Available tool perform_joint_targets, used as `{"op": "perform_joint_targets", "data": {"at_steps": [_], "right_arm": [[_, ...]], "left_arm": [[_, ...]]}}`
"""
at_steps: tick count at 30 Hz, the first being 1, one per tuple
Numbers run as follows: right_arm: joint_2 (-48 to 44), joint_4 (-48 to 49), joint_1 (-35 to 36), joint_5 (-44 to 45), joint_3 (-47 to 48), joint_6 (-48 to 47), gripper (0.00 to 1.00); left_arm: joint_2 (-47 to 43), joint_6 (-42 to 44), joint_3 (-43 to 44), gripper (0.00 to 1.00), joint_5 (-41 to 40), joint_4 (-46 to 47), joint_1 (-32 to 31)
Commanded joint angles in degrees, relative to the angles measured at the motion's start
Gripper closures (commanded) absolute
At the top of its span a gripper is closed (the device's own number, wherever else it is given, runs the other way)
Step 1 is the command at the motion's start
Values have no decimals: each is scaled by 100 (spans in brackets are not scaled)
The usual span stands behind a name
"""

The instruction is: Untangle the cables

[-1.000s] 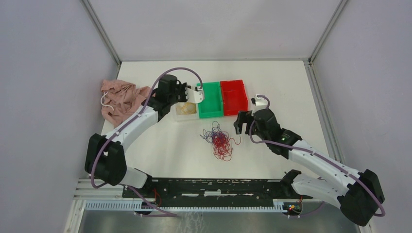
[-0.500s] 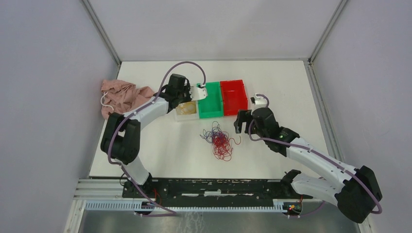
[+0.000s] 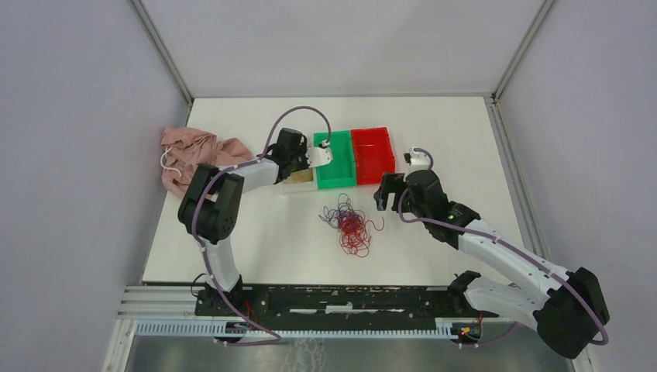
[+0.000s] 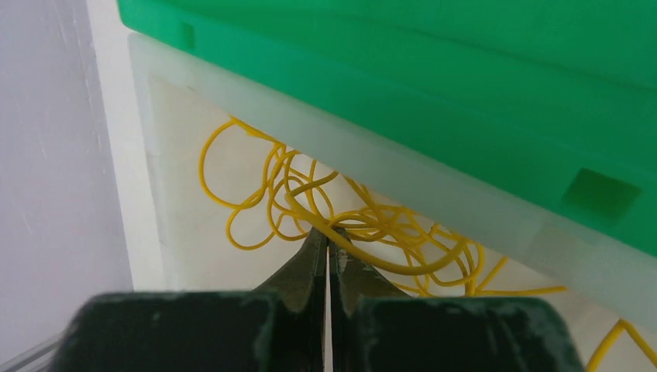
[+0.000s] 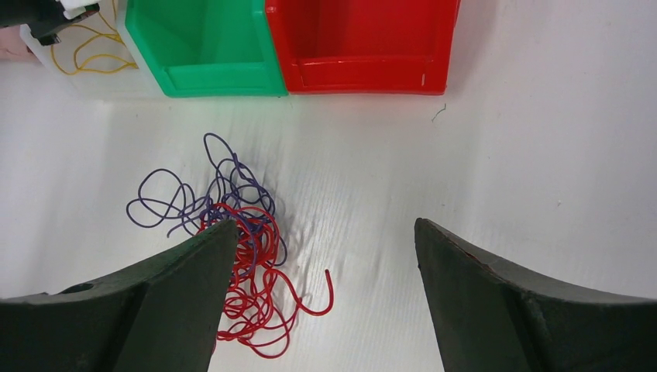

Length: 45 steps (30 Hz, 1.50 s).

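Cables (image 3: 352, 225): red-and-purple tangle on the worktop (image 3: 271, 232), which we log just left of the wide-open right hand (image 5: 321, 232), the nearer one, while the closed left hand (image 4: 327, 242) touches yellow loops (image 4: 372, 229) in the clear bin (image 4: 349, 143), a pinch we cannot confirm.

Three bins (image 3: 336, 184) — one cloth (image 3: 194, 159) — many cables (image 3: 352, 225)
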Motion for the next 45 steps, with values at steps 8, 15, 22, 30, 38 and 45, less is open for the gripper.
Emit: {"op": "perform_joint_targets", "data": {"at_steps": [8,15,22,30,38,45], "right_arm": [[-87,214,-115,-213,294,100,9],[-60,169,-134,-299,382,105,10],[135,10,-144,-502,492,299,10],[339,-21,-91,-1246,92,951,18],[198,-383,-52,-1227,-166,1032,20],[-87,-775,-56,-897,35,1004,20]], "left_arm": [[-684,-659,1043,34,690,-1401,193],[-1215,-672,2002,2,1746,-3266,456],[-1693,-804,2050,0,2271,-3954,457],[-2353,-1186,873,5,2789,-4311,-131],[-2975,-1622,-357,7,2592,-3854,-1658],[-2239,-1789,-173,16,1930,-3088,-1795]]}}
